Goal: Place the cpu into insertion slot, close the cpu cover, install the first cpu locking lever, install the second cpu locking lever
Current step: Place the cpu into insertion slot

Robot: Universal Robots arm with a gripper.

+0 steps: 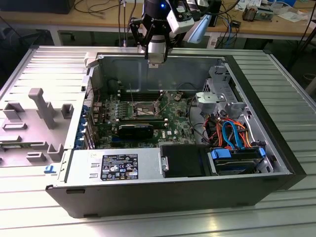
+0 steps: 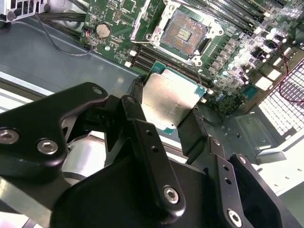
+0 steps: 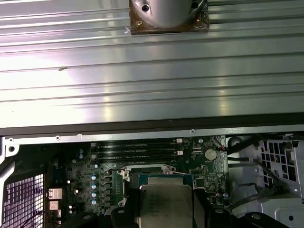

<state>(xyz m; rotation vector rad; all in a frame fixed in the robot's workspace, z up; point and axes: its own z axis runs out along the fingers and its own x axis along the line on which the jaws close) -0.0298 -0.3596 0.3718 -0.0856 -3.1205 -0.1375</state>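
Observation:
My gripper [image 1: 154, 57] hangs above the rear wall of the open computer case [image 1: 163, 54] and is shut on the cpu [image 2: 170, 99]. The cpu is a flat silver-topped chip with a green edge, pinched between two black fingers [image 2: 137, 90]. The first wrist view also shows the cpu [image 3: 166, 206], over the green board. The insertion slot [image 2: 183, 32] lies below and ahead of the chip, its dark centre uncovered. The silver cpu cover [image 2: 151, 21] stands open at the slot's side. In the exterior view the slot [image 1: 143, 109] sits mid-board with two thin levers [image 1: 159, 101] raised beside it.
Long memory slots [image 2: 156, 57] run between the chip and the slot. A black ribbed block [image 1: 136, 131], a drive cage [image 1: 217, 96] and coloured cables [image 1: 232, 133] crowd the case. A grey fixture tray [image 1: 34, 118] lies at the exterior view's left.

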